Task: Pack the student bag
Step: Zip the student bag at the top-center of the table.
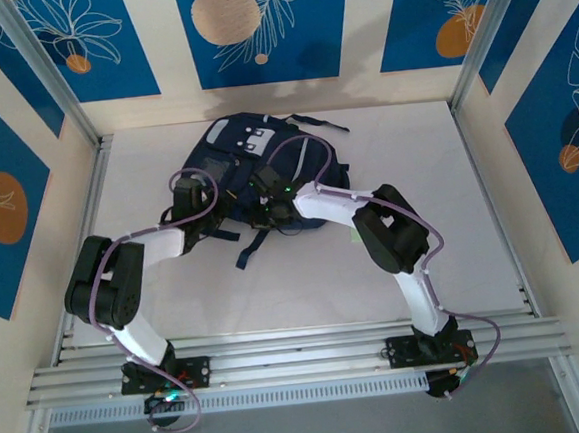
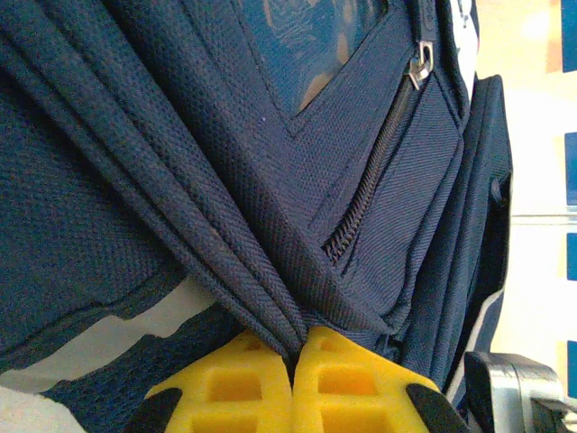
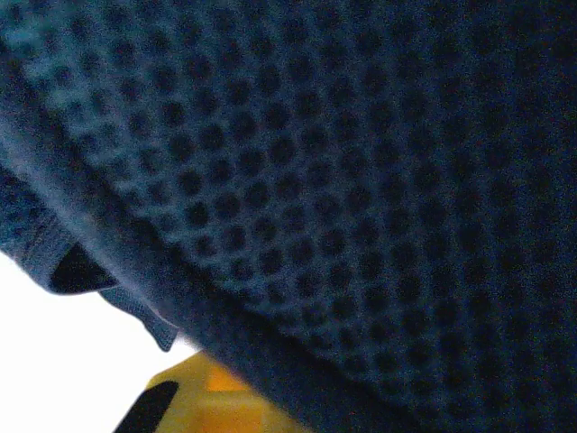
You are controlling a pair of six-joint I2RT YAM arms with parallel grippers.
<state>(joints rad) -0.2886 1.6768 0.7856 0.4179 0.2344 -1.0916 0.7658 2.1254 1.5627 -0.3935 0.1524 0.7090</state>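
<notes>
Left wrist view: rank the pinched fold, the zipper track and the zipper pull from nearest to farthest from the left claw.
1. The pinched fold of the student bag: clamped in the left claw, bottom centre.
2. The zipper track: up and to the right, mid-frame.
3. The zipper pull: top right, at the track's far end.

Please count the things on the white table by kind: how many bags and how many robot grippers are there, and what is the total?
Bags: 1 (the student bag)
Grippers: 2 (the left gripper, pinching a fold of the bag, and the right gripper)
Total: 3
</notes>
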